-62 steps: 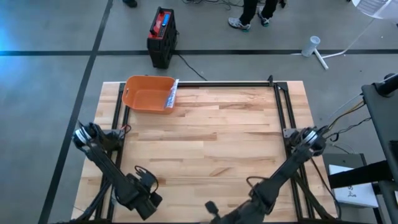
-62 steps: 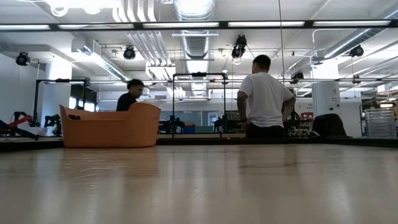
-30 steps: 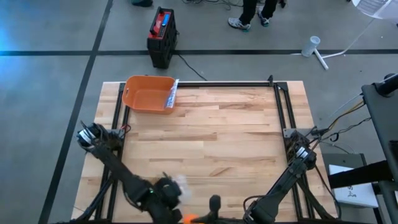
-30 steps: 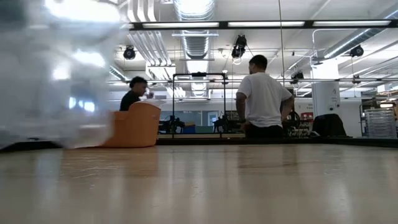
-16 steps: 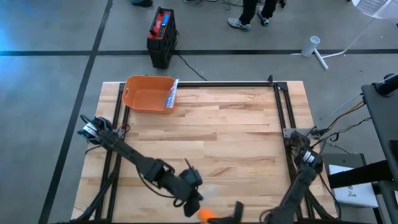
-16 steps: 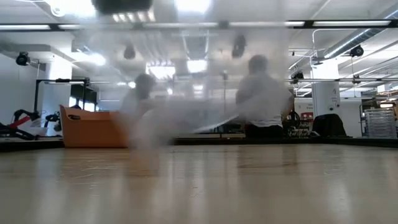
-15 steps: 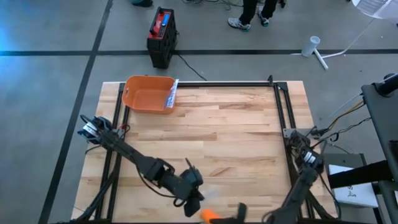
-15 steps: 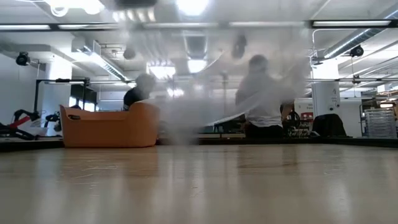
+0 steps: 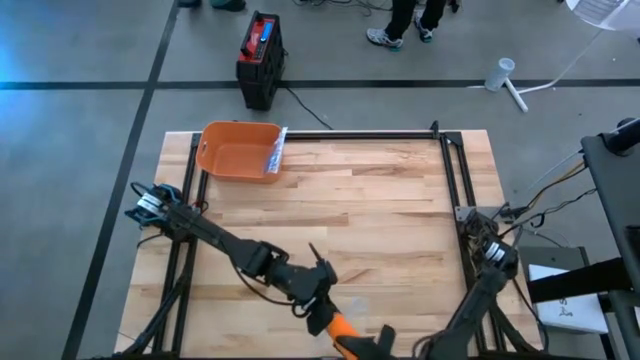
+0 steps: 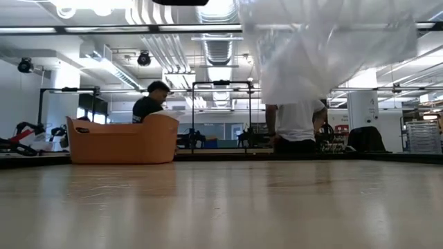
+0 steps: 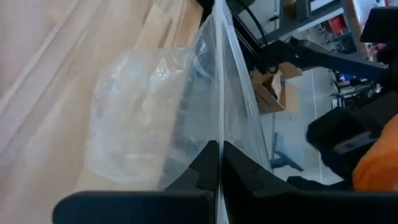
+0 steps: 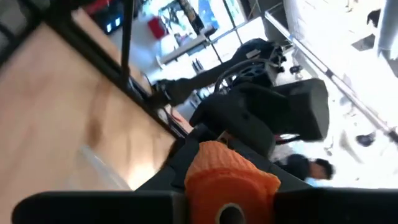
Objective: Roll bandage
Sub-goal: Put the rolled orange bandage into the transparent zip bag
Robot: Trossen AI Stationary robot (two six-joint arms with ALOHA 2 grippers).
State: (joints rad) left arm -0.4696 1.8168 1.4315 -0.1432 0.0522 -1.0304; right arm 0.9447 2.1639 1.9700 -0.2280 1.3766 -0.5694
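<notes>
An orange bandage roll [image 12: 227, 168] shows in the right wrist view with my right gripper [image 12: 230, 208] shut on it. From above, the roll [image 9: 339, 328] is near the table's front edge. My left gripper [image 9: 323, 313] is right beside it and shut on a clear plastic bag [image 11: 155, 124]. The bag [image 10: 325, 48] hangs high above the tabletop in the low view. I cannot tell whether the roll touches the bag. My left gripper pinches a flat edge of the clear bag [image 11: 219, 134] between its two shut fingers [image 11: 239, 171]. The bag spreads out beyond the fingertips, crumpled and slack, clear of the table. My right gripper holds the orange roll by one end [image 12: 231, 198]; the gripper's own body hides the fingers. The roll is clear of the table.
An orange tub [image 9: 238, 152] with a small packet [image 9: 277, 151] on its rim stands at the table's far left corner. A black metal frame [image 9: 452, 170] runs along the table's edges. People stand in the room beyond the table [image 10: 296, 124].
My left gripper has swung from the near left toward the table's middle and risen, carrying the clear bag, which has swept from left to right across the low view and now hangs higher. The orange roll in my right gripper has shifted a little farther onto the table.
</notes>
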